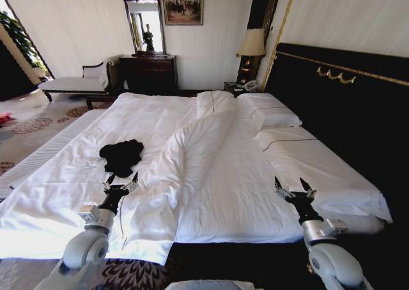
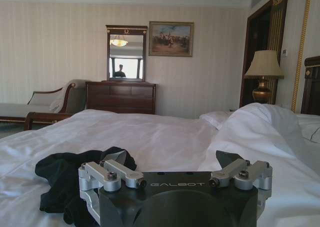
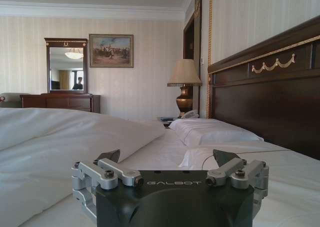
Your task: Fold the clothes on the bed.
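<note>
1. The shirt point(image 1: 121, 156) lies bunched on the bed point(image 1: 217, 175), just ahead of your left gripper point(image 1: 121, 187), fingers apart.
2. Your right gripper point(image 1: 294, 191), also spread, hovers well apart.
3. Grab low and you may pinch duvet too.

Striped cream walls carry a mirror point(image 1: 142, 18) and painting point(image 1: 183, 3) above a dark dresser point(image 1: 149, 73); a lamp point(image 1: 251, 47) stands beside.

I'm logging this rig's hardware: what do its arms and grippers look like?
Both arms are rounded pale grey shells ending in black wrists. The left gripper and right gripper have black bodies marked GALBOT in white, silver metal linkages with dark bolts, and dark pointed fingertips.
</note>
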You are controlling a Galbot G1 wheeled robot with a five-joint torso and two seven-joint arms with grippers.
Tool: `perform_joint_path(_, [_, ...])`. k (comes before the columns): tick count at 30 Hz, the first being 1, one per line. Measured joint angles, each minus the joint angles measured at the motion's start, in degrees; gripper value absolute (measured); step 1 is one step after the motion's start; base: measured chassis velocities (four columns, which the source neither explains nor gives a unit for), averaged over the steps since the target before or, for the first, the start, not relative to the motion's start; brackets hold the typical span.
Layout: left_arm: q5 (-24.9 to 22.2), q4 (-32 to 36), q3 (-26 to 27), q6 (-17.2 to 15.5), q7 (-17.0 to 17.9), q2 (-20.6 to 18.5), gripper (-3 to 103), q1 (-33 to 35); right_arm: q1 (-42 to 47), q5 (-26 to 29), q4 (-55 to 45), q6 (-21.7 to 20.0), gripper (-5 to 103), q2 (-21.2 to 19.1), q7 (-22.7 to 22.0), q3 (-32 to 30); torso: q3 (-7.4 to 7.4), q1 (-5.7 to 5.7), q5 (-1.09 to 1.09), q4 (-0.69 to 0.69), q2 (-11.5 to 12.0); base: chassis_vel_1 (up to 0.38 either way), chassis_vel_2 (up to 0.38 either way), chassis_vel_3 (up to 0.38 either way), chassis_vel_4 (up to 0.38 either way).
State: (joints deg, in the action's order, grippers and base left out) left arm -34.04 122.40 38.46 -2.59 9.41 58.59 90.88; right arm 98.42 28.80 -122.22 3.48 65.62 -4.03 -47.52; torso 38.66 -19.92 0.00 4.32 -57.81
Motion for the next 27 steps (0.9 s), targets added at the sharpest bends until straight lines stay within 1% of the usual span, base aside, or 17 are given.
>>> perform_joint_path(6, [0.0, 0.0, 0.0, 0.0, 0.0, 0.0, 100, 0.0, 0.0, -0.2, 0.1, 0.2, 100, 0.1, 0.0, 0.0, 0.02, -0.03, 0.00, 0.00, 0.0, 0.051, 0.035, -0.039, -0.045])
perform_joint_path(11, [0.0, 0.0, -0.1, 0.1, 0.0, 0.0, 100, 0.1, 0.0, -0.5, 0.3, 0.5, 100, 0.4, 0.2, 0.0, 0.02, -0.04, 0.01, 0.00, 0.0, 0.100, 0.133, -0.109, -0.132])
perform_joint_path(17, [0.1, 0.0, -0.1, 0.1, 0.0, 0.2, 100, 0.0, 0.0, -0.5, 0.5, 0.6, 100, 0.4, 0.2, 0.1, 0.02, -0.04, -0.02, -0.01, 0.0, 0.196, 0.193, -0.192, -0.202])
perform_joint_path(27, [0.1, 0.1, -0.1, 0.2, 0.0, 0.2, 100, 0.3, -0.2, -0.4, 0.6, 0.6, 100, 0.2, 0.3, 0.1, 0.02, -0.04, -0.01, -0.01, 0.0, 0.201, 0.177, -0.191, -0.174])
